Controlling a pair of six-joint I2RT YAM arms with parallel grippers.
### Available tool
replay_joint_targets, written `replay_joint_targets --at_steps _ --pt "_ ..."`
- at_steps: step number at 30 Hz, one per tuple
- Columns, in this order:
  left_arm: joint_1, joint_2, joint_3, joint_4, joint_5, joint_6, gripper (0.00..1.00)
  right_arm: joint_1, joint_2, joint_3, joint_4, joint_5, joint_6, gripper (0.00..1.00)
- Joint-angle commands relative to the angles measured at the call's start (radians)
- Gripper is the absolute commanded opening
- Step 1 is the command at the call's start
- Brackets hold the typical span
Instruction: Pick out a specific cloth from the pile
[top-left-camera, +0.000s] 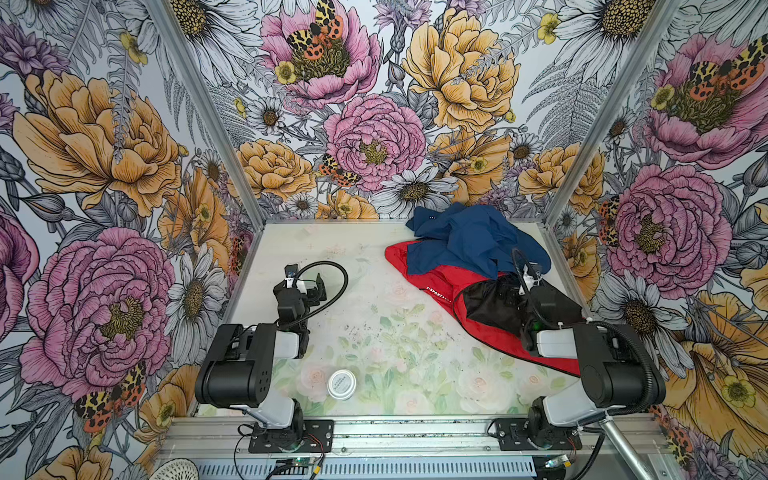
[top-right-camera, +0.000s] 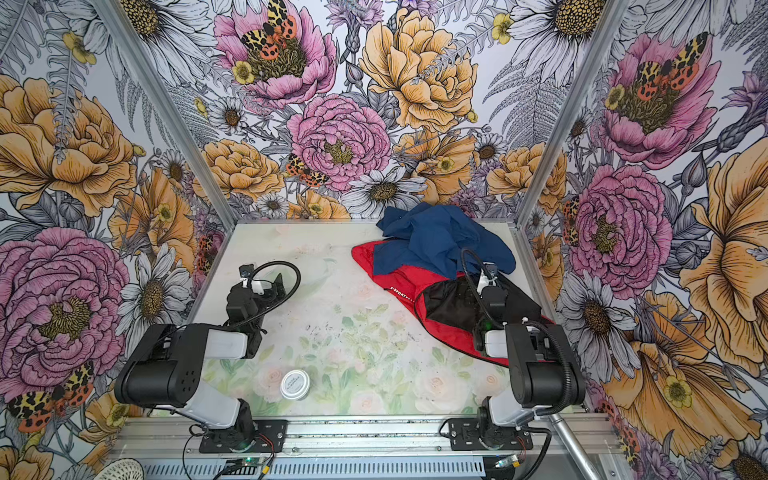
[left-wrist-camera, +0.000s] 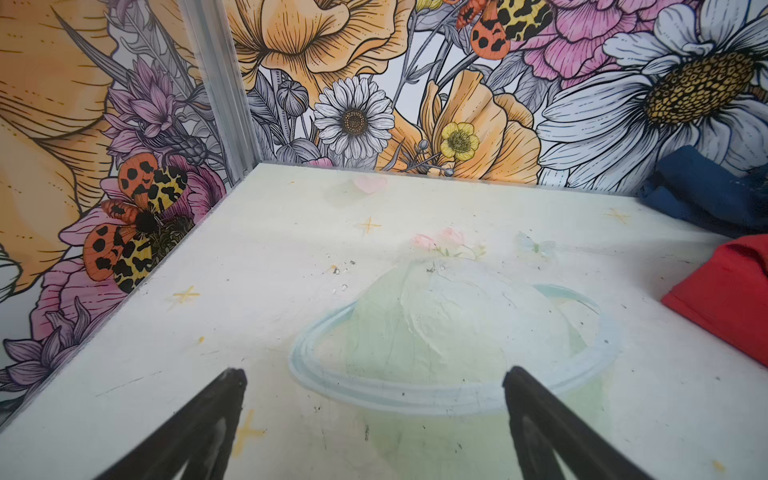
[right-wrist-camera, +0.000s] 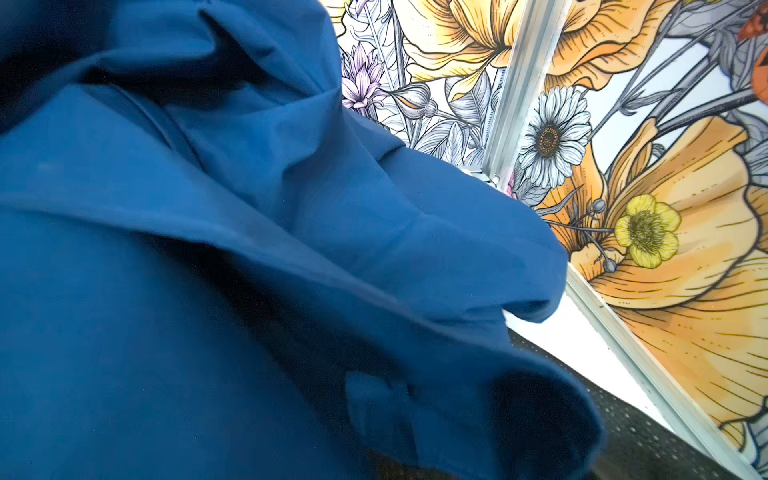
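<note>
**Table**: pale top with a floral print, lying bare across its left half in both top views.

**Pile**: sitting in the back-right quarter of the table, made up of two garments.

**Red garment**: lying undermost, with black lining turned out and small white lettering showing. Its long axis is running diagonally from back centre toward the front right, passing beneath the right arm.

**Navy garment**: crumpled, resting on the red garment's far end and reaching the back wall.

**Right gripper**: hanging over the black lining and pointing toward the back wall. Navy folds are filling its wrist view, so that cloth is lying directly ahead and very close. The fingers are not showing there. The jaws are standing wide, with nothing seen clasped.

**Left gripper**: jaws are spread wide and empty over bare table. The pile is lying well apart, off to its right.

**Round white tin**: sitting near the front edge, apart from the pile.

**Note**: the right arm is plainly the nearer one. A short advance toward the back wall is likely all the navy cloth is requiring.
</note>
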Motion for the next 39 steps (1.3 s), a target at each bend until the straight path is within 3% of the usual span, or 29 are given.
replay_joint_targets --at_steps 1,34,36,39 --pt "0.007 -0.004 0.014 0.008 0.024 0.011 0.99 0.005 0.001 0.006 0.032 0.003 -0.004 1.0" --pt "0.017 -0.006 0.009 0.014 0.042 0.003 0.99 0.009 -0.001 0.011 0.017 0.002 -0.009 1.0" --pt "0.01 -0.013 0.008 0.01 0.07 0.021 0.99 0.01 -0.028 0.006 0.002 0.003 -0.008 0.99" --pt "-0.024 -0.06 0.007 -0.025 0.009 0.047 0.99 0.015 -0.097 -0.04 0.033 0.007 -0.02 0.99"
